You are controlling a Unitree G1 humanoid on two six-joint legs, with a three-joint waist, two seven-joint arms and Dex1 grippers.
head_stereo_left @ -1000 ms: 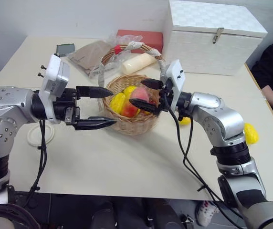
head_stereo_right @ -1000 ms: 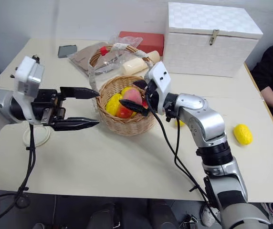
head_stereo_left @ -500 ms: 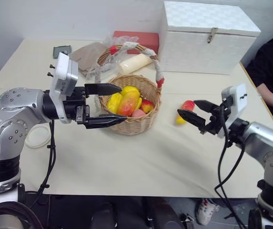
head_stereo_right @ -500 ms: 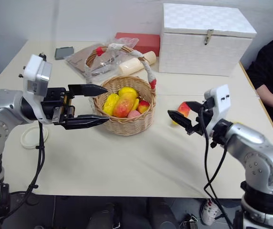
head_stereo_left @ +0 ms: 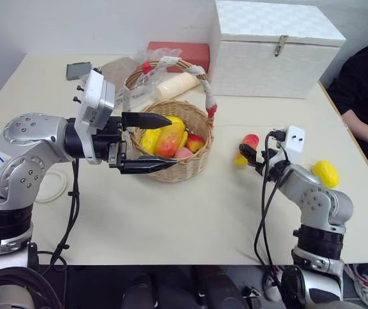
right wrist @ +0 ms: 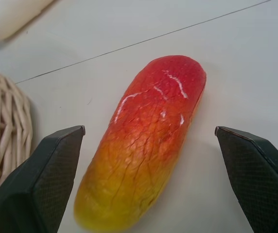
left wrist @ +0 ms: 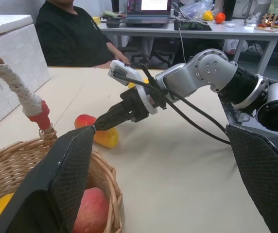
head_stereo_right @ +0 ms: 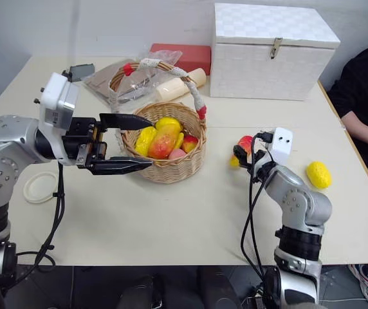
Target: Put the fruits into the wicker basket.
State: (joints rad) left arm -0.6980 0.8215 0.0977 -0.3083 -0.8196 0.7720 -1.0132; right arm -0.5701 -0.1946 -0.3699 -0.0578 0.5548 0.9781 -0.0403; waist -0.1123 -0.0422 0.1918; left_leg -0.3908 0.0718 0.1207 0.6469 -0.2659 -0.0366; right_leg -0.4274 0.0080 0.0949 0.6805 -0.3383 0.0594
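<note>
Now, mango [right wrist: 141, 141]: lies long-ways between right tool's [head_stereo_left: 247, 154] wide-open fingers, not held.
Left tool [head_stereo_left: 161, 141]: open, empty, by basket [head_stereo_left: 200, 164].

The round tan woven wicker basket [head_stereo_right: 163, 162] with its tall arched, tape-wrapped handle stands upright just in front of the left gripper's [head_stereo_right: 134, 143] spread fingers, holding yellow and pink-red toy fruits [head_stereo_right: 161, 136]; the elongated red-and-yellow mango [right wrist: 141, 141] lies flat on the table between the right gripper's [right wrist: 151, 179] wide-apart fingers, untouched; the bumpy yellow lemon [head_stereo_right: 318, 174] lies beyond that gripper, well apart.
</note>
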